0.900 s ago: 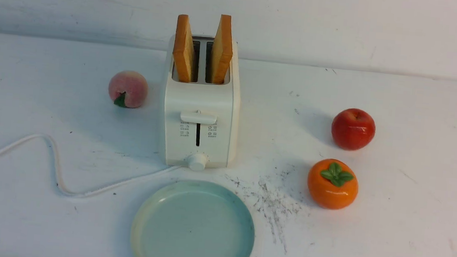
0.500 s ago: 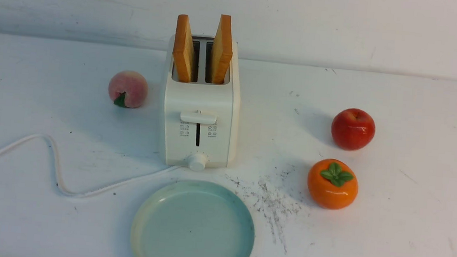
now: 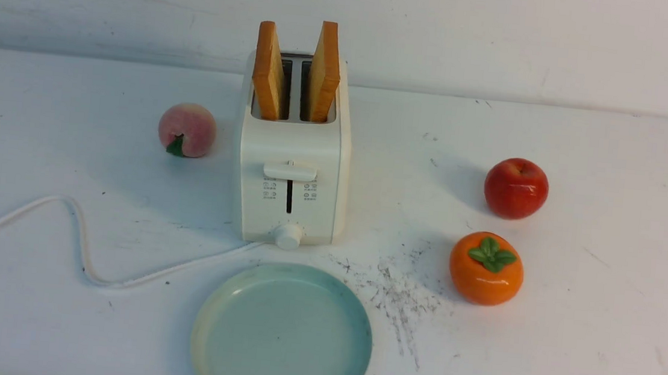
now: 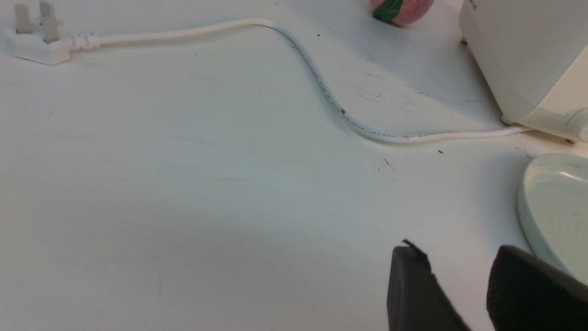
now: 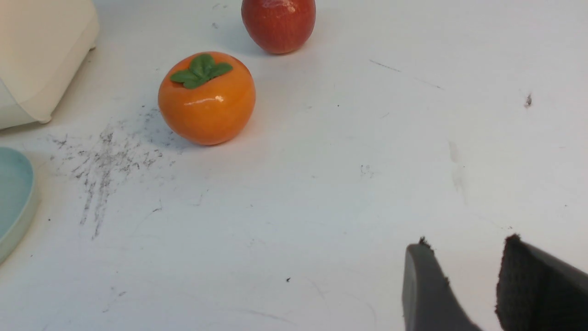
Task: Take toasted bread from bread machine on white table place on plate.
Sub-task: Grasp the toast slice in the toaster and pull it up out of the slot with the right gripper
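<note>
Left wrist view puts your left tool, jaws apart and empty, just beside the plate. Toast stands upright in the toaster, ahead of both tools, edges toward you. Your right tool, likewise parted, looks farther off.

Bright, even, diffuse light fills all three views, giving the white table a faintly cool cast. In the front view, soft-edged shadows lie to the left of the apple and the persimmon, so the light comes mostly from the right. Small glare spots shine on both fruits in the right wrist view, and nothing shows motion blur.
</note>
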Tool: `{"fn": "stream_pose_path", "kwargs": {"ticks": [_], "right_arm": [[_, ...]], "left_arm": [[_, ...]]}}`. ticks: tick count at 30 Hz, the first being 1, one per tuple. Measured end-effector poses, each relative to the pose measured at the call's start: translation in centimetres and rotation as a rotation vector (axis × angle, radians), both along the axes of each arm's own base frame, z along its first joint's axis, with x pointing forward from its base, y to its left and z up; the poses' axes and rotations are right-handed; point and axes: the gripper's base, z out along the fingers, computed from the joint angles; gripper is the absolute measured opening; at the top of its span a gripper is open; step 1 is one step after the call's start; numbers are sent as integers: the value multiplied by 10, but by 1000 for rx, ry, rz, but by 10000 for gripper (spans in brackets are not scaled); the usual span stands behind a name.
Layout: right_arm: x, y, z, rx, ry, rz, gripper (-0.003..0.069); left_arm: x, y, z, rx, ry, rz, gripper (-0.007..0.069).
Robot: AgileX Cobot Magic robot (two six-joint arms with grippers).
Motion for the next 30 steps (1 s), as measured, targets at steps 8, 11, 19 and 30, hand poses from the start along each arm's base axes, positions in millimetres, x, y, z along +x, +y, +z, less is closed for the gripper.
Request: {"fn": "stream_pose_path", "kwargs": {"ticks": [8,11,19,30], "right_arm": [[0,0,0,0,0,0,240],[0,0,0,0,0,0,240],[0,0,0,0,0,0,240],[0,1,1,42,-5,-4,240]], "left_arm": [[0,0,0,0,0,0,240],[0,0,0,0,0,0,242],[0,0,0,0,0,0,242],[0,-7,1,-260,7,9,242]]}}
